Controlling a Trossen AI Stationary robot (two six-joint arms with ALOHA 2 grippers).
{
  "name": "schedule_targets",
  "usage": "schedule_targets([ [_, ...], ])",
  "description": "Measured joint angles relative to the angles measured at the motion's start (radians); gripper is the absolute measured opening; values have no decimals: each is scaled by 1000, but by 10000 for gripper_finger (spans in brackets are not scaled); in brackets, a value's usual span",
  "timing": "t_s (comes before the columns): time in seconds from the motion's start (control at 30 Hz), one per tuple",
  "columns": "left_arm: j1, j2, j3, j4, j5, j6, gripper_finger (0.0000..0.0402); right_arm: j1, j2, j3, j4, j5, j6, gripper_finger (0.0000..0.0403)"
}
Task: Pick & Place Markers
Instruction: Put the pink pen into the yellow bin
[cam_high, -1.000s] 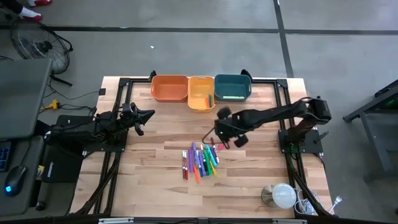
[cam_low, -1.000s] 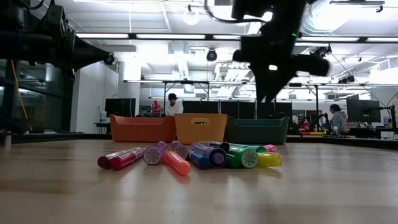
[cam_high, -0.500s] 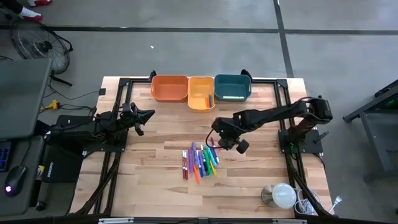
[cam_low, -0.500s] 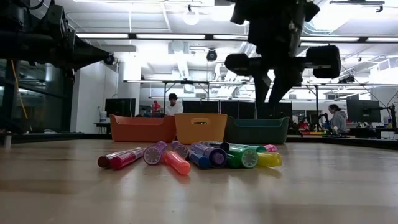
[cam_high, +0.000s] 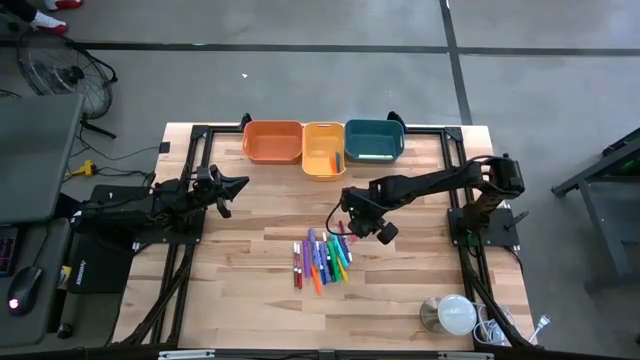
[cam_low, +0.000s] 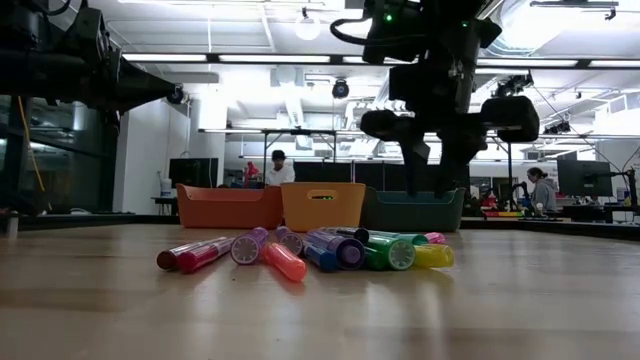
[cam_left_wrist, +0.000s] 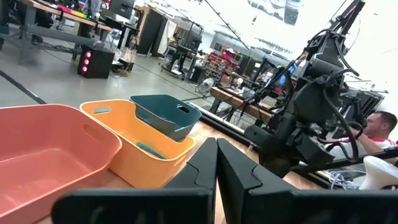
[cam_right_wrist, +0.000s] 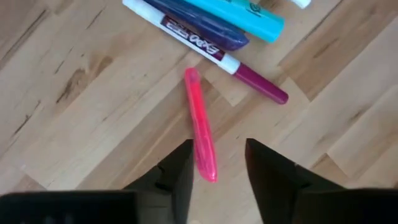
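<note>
Several markers (cam_high: 322, 258) in red, orange, purple, blue, green and yellow lie side by side on the wooden table (cam_high: 240, 280). One pink marker (cam_right_wrist: 200, 124) lies flat a little apart, at the pile's far right. My right gripper (cam_right_wrist: 217, 150) hangs open above it, pointing steeply down. One finger stands on each side of the marker's near end, and neither touches it. In the low view the right gripper (cam_low: 436, 165) is clear above the pile (cam_low: 300, 250). My left gripper (cam_high: 228, 189) waits shut at the table's left, pointing level.
Three bins stand in a row at the far edge: orange (cam_high: 272, 141), yellow (cam_high: 323, 148) and teal (cam_high: 373, 140). The yellow holds two markers and the teal holds one. A white round object (cam_high: 455, 315) sits at the near right corner. People show in the room behind.
My right gripper has come down and toward the table's near edge, over the far right of the marker pile. It has tipped to point more steeply down, and its fingers have opened wider. The markers have not moved.
</note>
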Motion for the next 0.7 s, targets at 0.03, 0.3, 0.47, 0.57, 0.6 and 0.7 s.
schedule_targets([
  [0.03, 0, 0, 0, 0, 0, 0, 3, -1, 0, 0, -2, 0, 0, 152],
  [0.3, 0, 0, 0, 0, 0, 0, 3, -2, 65, -1, 9, 2, -22, 192],
  [0.47, 0, 0, 0, 0, 0, 0, 3, -2, 85, -1, 17, 41, -70, 185],
  [0.57, 0, 0, 0, 0, 0, 0, 3, 5, 96, -1, 26, 50, -78, 174],
  [0.6, 0, 0, 0, 0, 0, 0, 3, 6, 99, -1, 31, 48, -76, 170],
  [0.7, 0, 0, 0, 0, 0, 0, 3, 12, 115, -1, 35, 43, -61, 158],
])
